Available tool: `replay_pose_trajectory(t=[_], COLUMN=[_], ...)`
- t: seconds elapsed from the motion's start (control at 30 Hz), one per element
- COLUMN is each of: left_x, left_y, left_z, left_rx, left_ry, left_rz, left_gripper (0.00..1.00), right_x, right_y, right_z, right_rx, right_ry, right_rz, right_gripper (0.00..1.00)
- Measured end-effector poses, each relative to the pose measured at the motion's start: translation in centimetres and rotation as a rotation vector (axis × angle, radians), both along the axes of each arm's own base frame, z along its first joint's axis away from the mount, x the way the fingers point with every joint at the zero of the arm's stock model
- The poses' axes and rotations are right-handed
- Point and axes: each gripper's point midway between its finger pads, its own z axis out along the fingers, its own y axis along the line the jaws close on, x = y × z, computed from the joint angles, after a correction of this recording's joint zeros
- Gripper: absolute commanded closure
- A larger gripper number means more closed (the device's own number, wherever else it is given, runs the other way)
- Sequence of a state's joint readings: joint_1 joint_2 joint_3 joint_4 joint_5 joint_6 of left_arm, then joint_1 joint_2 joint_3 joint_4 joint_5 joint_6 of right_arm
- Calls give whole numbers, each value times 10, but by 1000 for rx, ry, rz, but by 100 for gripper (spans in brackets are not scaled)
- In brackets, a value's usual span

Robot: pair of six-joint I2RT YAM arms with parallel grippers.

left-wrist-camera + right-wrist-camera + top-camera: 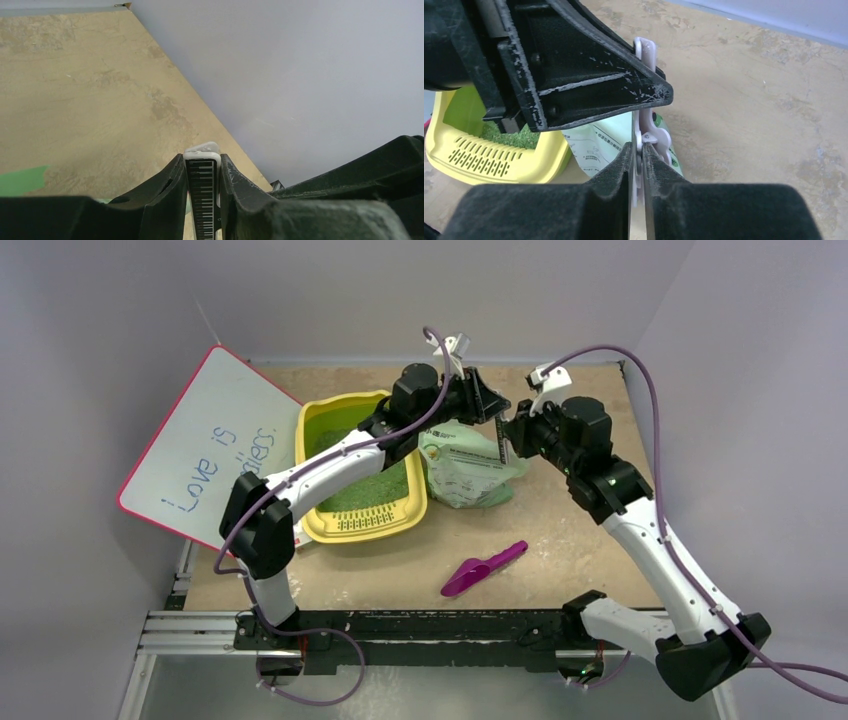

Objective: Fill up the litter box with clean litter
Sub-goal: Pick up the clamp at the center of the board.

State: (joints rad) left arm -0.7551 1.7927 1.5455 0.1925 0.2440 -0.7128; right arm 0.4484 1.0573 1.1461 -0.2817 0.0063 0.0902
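Note:
The yellow litter box (322,421) lies left of centre with green clean litter (372,490) spread in it. Both show at the left of the right wrist view, litter box (489,160) and litter (506,137). Above the pale green bag (465,468) my two grippers meet on one flat white clip with a black ruled face (202,192). My left gripper (202,160) has both jaws pressed against its sides. My right gripper (638,147) is shut on the clip's white end (645,52), just below the left gripper's black fingers (589,75).
A purple scoop (485,567) lies on the table in front of the bag. A white board with a pink edge (205,445) leans at the left, against the litter box. Walls close the table at the back and right.

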Motion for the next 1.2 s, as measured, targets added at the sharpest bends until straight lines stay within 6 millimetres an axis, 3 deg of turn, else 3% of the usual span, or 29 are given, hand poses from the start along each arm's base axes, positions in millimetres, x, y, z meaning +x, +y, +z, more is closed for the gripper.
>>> replay_pose_trajectory(t=[0.17, 0.4, 0.6, 0.83, 1.1, 1.2], left_x=[-1, -3, -4, -6, -1, 1], left_y=[0, -1, -2, -1, 13, 16], left_z=[0, 1, 1, 3, 9, 15], left_rx=[-1, -2, -3, -6, -19, -35], left_ry=[-1, 0, -1, -3, -9, -21], left_rz=[-6, -18, -29, -43, -37, -42], left_gripper=[100, 100, 100, 100, 100, 100], right_x=[-4, -20, -18, -12, -6, -9], right_y=[6, 4, 1, 9, -22, -20], right_z=[8, 32, 42, 15, 21, 21], right_rx=[41, 114, 115, 129, 187, 199], right_ry=[-10, -44, 1, 124, 125, 132], right_rz=[25, 25, -3, 36, -13, 16], right_gripper=[53, 27, 28, 28, 28, 31])
